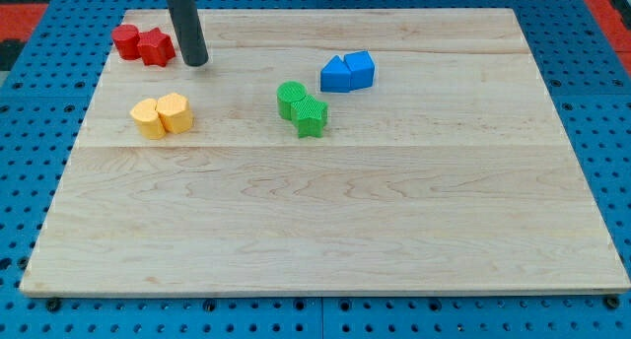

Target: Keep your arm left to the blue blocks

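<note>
- Camera view: my tip (196,61) rests on the wooden board (325,240) near the view's top left, just to the right of the red blocks (142,43) and apart from them.
- The blue blocks (347,72) sit touching each other toward the view's top, right of centre. One looks like a wedge, the other a cube. My tip is well apart from them, on their left.
- Between my tip and the blue pair lie the green blocks (304,107). The yellow blocks (163,114) are below my tip.
- There are no fingers here to open or close. The arm ends in a bare rod that holds nothing, and it touches no block.
- I judge the blue blocks to be light, hard and quick to slide on this smooth wood. A nudge on a flat face would move them, while an off-centre push would spin them. For this task I should leave them alone.
- I judge the position already fits the task.
</note>
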Robot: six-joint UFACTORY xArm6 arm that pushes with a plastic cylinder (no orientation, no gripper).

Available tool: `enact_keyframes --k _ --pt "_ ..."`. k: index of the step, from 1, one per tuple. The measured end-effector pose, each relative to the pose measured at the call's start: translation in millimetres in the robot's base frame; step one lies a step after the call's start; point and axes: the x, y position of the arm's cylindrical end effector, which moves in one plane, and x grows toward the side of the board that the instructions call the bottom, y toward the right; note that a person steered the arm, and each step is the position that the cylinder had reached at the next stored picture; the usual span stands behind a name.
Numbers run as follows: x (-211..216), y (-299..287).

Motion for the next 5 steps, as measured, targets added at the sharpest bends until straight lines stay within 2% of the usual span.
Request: enact_keyframes --k 1,5 --pt "10 25" --pt "1 47"
